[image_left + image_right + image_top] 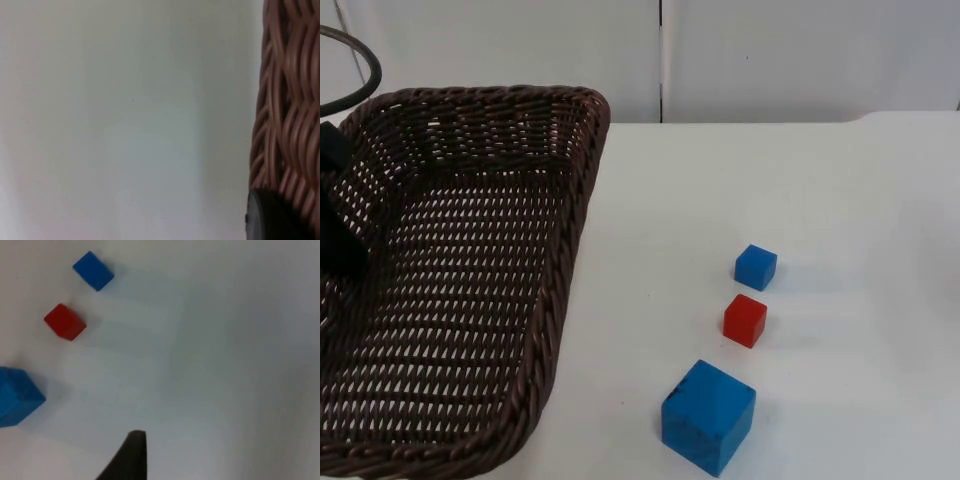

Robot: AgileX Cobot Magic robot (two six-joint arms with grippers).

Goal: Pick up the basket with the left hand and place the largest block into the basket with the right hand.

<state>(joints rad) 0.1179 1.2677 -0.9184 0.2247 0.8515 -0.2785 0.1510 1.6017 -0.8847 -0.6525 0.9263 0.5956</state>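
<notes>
A dark wicker basket sits at the table's left edge, with the left gripper at its outer wall; whether its jaws are clamped on the weave cannot be told. Toward the front edge stands the big blue block, with the red block and small blue block lined up behind it. The right gripper hovers above bare table beside the blocks, its jaw state hidden. The big block looks rigid and light, and its flat opposite faces offer the best grip.
</notes>
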